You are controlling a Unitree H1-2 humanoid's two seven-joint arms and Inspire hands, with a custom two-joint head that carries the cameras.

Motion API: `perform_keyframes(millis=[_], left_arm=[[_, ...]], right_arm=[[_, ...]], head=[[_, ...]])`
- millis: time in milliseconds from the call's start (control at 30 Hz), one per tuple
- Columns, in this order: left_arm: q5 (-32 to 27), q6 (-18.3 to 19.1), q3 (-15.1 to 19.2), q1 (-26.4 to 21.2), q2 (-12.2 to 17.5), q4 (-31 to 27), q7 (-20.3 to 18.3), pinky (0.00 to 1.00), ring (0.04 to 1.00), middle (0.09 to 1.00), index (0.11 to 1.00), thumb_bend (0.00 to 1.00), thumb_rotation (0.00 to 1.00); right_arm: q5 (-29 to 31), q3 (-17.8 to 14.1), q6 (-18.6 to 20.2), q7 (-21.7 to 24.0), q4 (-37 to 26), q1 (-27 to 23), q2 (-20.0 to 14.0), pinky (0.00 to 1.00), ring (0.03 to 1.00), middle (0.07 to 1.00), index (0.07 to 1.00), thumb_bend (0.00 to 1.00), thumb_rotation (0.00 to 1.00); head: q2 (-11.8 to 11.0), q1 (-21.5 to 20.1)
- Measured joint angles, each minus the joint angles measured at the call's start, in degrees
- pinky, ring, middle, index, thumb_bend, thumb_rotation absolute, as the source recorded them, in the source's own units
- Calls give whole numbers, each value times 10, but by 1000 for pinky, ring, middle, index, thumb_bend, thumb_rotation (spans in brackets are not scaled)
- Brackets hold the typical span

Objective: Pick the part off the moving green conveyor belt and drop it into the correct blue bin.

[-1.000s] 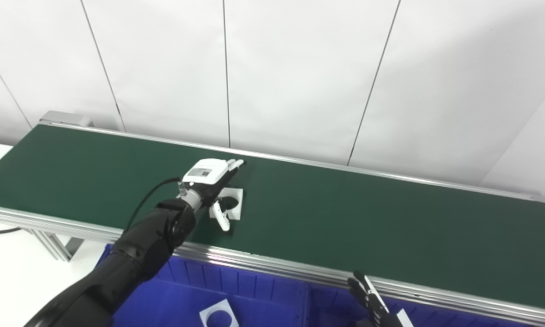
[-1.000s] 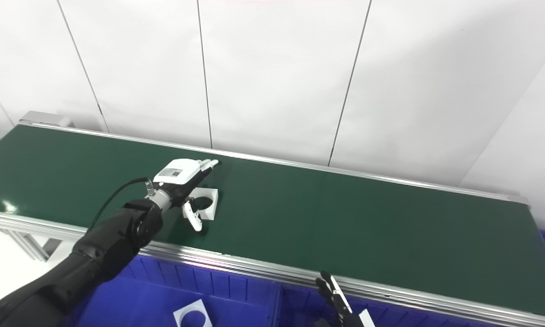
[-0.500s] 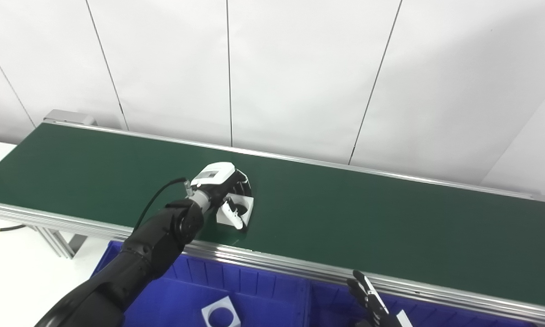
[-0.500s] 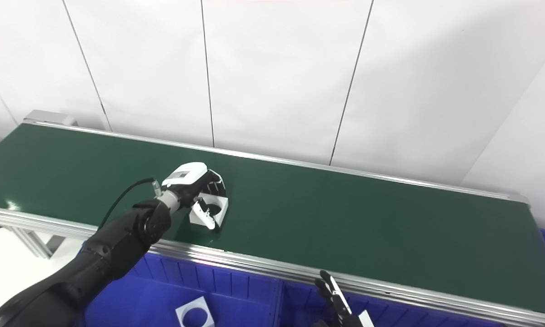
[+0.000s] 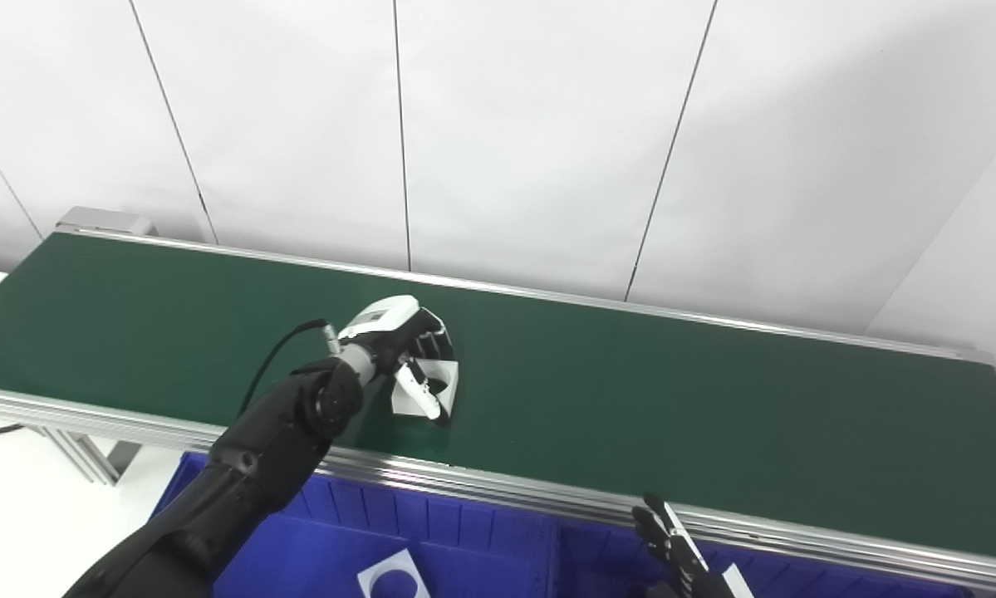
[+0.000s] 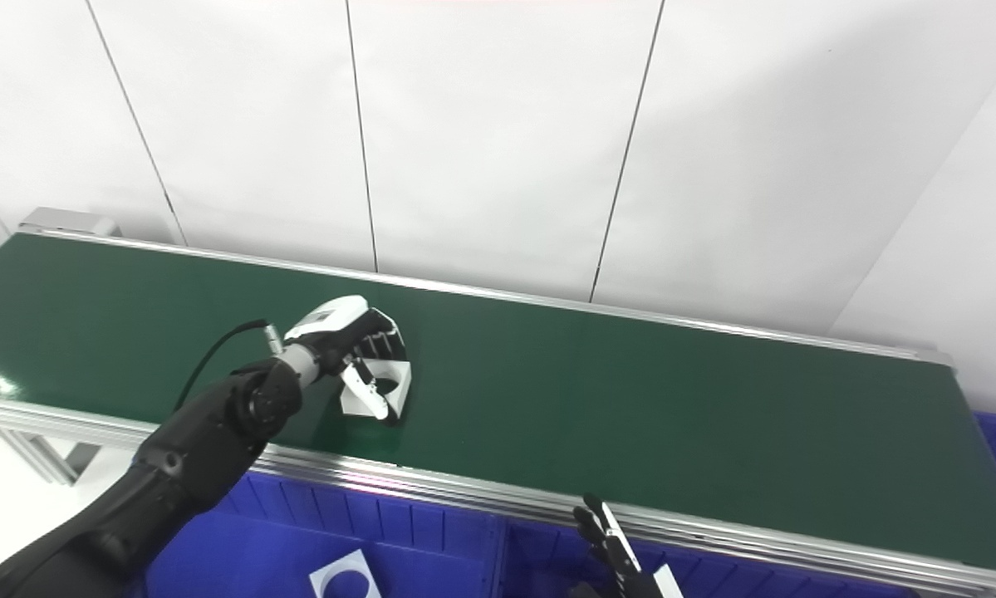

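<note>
A white square part with a round hole point(image 5: 449, 375) lies on the green conveyor belt point(image 5: 630, 399), near its front edge and left of the middle. My left hand point(image 5: 398, 332) is on it, fingers curled over its far edge and thumb pressed on the near side, so it is shut on the part. The part also shows in the right eye view point(image 6: 404, 379). My right hand point(image 5: 672, 540) is low at the picture's bottom edge over the blue bin, fingers straight, holding nothing, mostly cut off.
Blue bins point(image 5: 464, 531) run below the belt's front rail, split by a divider. A white square part with a hole point(image 5: 390, 579) lies in the left bin. The white piece point(image 5: 734, 579) at my right hand is the hand's own shell. A white panelled wall stands behind the belt.
My left hand's fingers, stretched out over the part a second ago, have curled down and closed around it. The part has shifted slightly right. The right hand has stayed put.
</note>
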Motion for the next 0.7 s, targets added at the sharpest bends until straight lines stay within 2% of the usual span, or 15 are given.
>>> perform_keyframes(millis=[33, 67, 167, 267, 400, 567, 633, 700], left_arm=[[-11, 0, 14, 8, -1, -28, 2, 404, 498, 522, 478, 516, 0], [-19, 1, 24, 10, -2, -46, 5, 369, 449, 475, 494, 518, 0], [-39, 2, 53, 15, -1, -108, 10, 342, 413, 444, 507, 518, 0], [-57, 2, 66, 25, -3, -163, 12, 392, 444, 462, 502, 519, 0], [-92, 0, 83, 69, -15, -230, 9, 420, 465, 483, 491, 519, 0], [-123, -14, 88, 127, -21, -264, 7, 435, 474, 495, 483, 518, 0], [-133, -31, 88, 143, -22, -274, 7, 410, 458, 487, 487, 518, 0], [-142, -39, 88, 155, -25, -280, 6, 390, 446, 482, 489, 517, 0]], right_arm=[[-1, 0, 0, 0, 0, 0, 0, 933, 939, 941, 994, 711, 931], [-2, 0, 0, -1, 0, 0, 1, 925, 938, 940, 993, 712, 933], [-6, 1, 0, -6, -3, -2, 5, 927, 941, 942, 993, 712, 932], [-14, 2, 0, -9, -6, -1, 10, 926, 942, 941, 994, 704, 929], [-22, 3, 0, -16, -15, 0, 16, 921, 936, 938, 993, 702, 920], [-26, 4, 0, -18, -30, 1, 21, 915, 941, 944, 995, 714, 917], [-27, 4, 1, -19, -38, 2, 24, 918, 941, 946, 997, 718, 931], [-27, 4, 3, -19, -42, 1, 26, 902, 938, 949, 998, 715, 938]], head=[[0, -1], [2, -4], [4, -11], [6, -19], [18, -43], [34, -69], [47, -76], [70, -89]])
